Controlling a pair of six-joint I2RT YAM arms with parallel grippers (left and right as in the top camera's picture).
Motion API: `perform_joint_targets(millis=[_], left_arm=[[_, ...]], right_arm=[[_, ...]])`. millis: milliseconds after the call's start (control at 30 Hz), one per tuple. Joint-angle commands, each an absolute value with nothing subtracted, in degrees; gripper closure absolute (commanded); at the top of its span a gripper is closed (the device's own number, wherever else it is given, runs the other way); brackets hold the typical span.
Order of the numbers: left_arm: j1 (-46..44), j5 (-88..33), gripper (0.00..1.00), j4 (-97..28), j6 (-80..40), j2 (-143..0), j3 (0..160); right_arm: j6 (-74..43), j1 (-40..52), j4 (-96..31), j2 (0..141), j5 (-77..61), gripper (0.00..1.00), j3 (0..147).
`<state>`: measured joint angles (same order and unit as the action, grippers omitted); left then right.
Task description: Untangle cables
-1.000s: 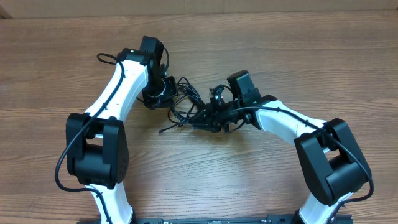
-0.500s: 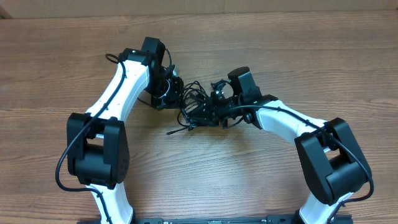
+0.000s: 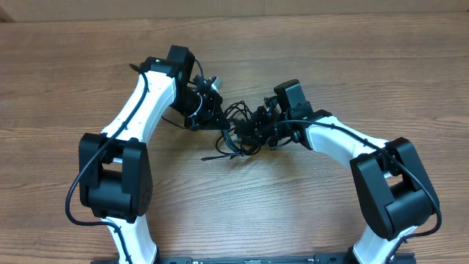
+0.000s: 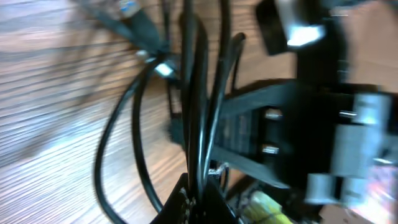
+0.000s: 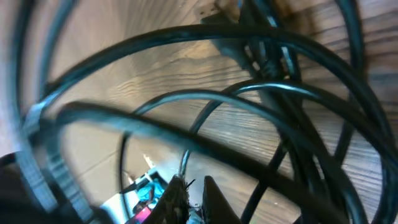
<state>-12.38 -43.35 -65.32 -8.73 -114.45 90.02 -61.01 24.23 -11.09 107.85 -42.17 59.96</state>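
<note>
A tangle of thin black cables (image 3: 236,132) hangs between my two grippers over the middle of the wooden table. One loose plug end (image 3: 206,157) trails to the front left. My left gripper (image 3: 214,114) is shut on several strands at the tangle's left side. In the left wrist view its jaws (image 4: 198,198) pinch strands (image 4: 199,74) that run straight up. My right gripper (image 3: 258,128) holds the tangle's right side. In the right wrist view its jaws (image 5: 194,193) close on a thin strand, with loops (image 5: 249,99) crossing in front.
The wooden table (image 3: 330,59) stretches all round the tangle. Both white arms reach in from the front edge, the left one (image 3: 139,103) and the right one (image 3: 344,143). The right arm's dark wrist (image 4: 280,124) fills the right of the left wrist view.
My left gripper has moved right with its strands. The tangle has shifted right and bunched up. My right gripper has drifted a little right.
</note>
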Motion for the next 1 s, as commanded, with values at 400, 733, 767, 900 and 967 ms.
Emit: perform_joint_targets(millis=[400, 733, 767, 900, 967], left_arm=[[-8.6, -70.7, 0.96, -60.0, -5.7, -113.9, 90.8], [-8.7, -47.7, 0.96, -61.9, -12.6, -113.9, 90.8], [-9.0, -42.2, 0.92, -62.2, -13.8, -113.9, 90.8], [-9.8, -29.6, 0.2, -63.2, -16.4, -113.9, 90.8], [-10.1, -21.1, 0.13, -64.7, -18.9, -113.9, 90.8]], right_arm=[[-46.5, 22.6, -11.8, 108.0, -49.6, 0.92, 61.2], [-43.1, 13.4, -13.8, 105.1, -55.2, 0.86, 63.1], [-42.0, 12.3, -16.4, 105.1, -54.7, 0.86, 63.1], [-37.7, 12.3, -23.3, 105.1, -51.0, 0.85, 63.1], [-36.5, 12.8, -27.0, 105.1, -47.0, 0.85, 63.1]])
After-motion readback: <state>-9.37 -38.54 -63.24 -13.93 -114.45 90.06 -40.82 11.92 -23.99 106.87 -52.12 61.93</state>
